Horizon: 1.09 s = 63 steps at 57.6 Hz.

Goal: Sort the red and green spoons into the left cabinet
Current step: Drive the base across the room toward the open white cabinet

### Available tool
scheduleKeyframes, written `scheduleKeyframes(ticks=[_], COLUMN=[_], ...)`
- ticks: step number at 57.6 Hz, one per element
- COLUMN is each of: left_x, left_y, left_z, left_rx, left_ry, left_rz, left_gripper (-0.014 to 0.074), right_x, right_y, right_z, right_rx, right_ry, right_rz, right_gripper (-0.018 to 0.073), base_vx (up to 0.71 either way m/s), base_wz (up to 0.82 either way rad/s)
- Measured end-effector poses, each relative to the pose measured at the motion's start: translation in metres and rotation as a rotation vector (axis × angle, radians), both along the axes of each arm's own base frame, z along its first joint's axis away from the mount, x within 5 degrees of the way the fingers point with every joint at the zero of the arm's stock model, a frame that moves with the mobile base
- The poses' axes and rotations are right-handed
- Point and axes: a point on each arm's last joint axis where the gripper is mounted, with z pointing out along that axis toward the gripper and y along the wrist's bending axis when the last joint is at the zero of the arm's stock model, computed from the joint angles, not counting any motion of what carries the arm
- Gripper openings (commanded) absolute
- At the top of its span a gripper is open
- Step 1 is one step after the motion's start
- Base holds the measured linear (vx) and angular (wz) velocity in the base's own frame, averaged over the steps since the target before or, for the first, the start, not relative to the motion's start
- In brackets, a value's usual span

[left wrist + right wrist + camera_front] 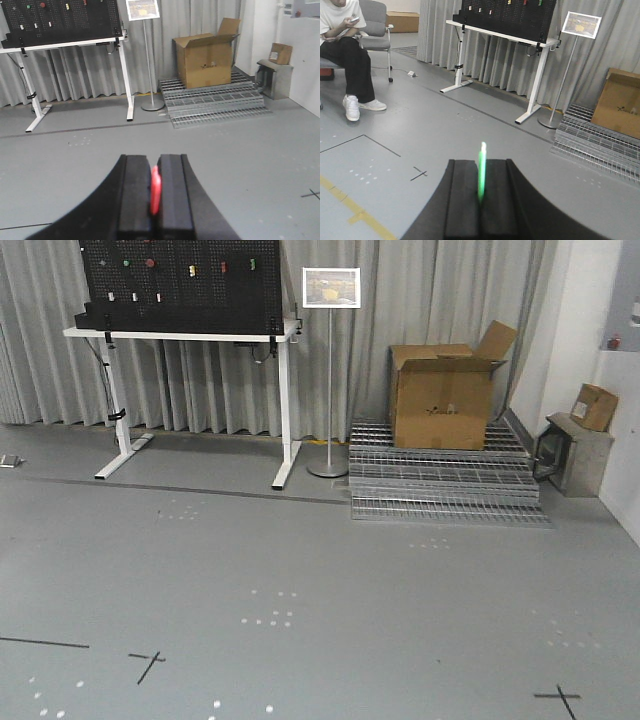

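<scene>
My left gripper (154,167) is shut on the red spoon (155,191), of which only a short bright red piece shows between the black fingers (135,195). In the right wrist view the right gripper (481,167) is shut on the green spoon (481,172), whose thin end sticks up just past the fingertips. Both grippers are held above the grey floor. The left cabinet is out of view. Neither gripper shows in the front view.
Ahead stand a white-legged table with a black pegboard (180,275), a sign stand (330,370), stacked metal grates (445,485) bearing an open cardboard box (442,395), and a small grey box (575,450) by the right wall. A seated person (345,50) is at far left.
</scene>
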Motion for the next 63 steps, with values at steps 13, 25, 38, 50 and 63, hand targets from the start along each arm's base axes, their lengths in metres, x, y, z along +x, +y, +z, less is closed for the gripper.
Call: scheduleKeyframes(ticks=[13, 25, 38, 50, 63], left_x=[0.0000, 0.0000, 0.0000, 0.0000, 0.0000], left_y=[0.0000, 0.0000, 0.0000, 0.0000, 0.0000], left_z=[0.0000, 0.0000, 0.0000, 0.0000, 0.0000], left_rx=[0.000, 0.000, 0.000, 0.000, 0.000], left_ry=[0.000, 0.000, 0.000, 0.000, 0.000], left_rz=[0.000, 0.000, 0.000, 0.000, 0.000], left_gripper=[-0.0001, -0.0001, -0.0001, -0.0001, -0.0001], right_x=[0.0000, 0.0000, 0.0000, 0.0000, 0.0000], right_y=[0.0000, 0.0000, 0.0000, 0.0000, 0.0000], right_z=[0.0000, 0.0000, 0.0000, 0.0000, 0.0000], right_rx=[0.000, 0.000, 0.000, 0.000, 0.000], right_ry=[0.000, 0.000, 0.000, 0.000, 0.000], right_rz=[0.000, 0.000, 0.000, 0.000, 0.000], right_gripper=[-0.0003, -0.0003, -0.0003, -0.0003, -0.0003], base_vx=[0.67, 0.69, 0.68, 0.67, 0.66], base_wz=[0.07, 0.00, -0.09, -0.15, -0.14])
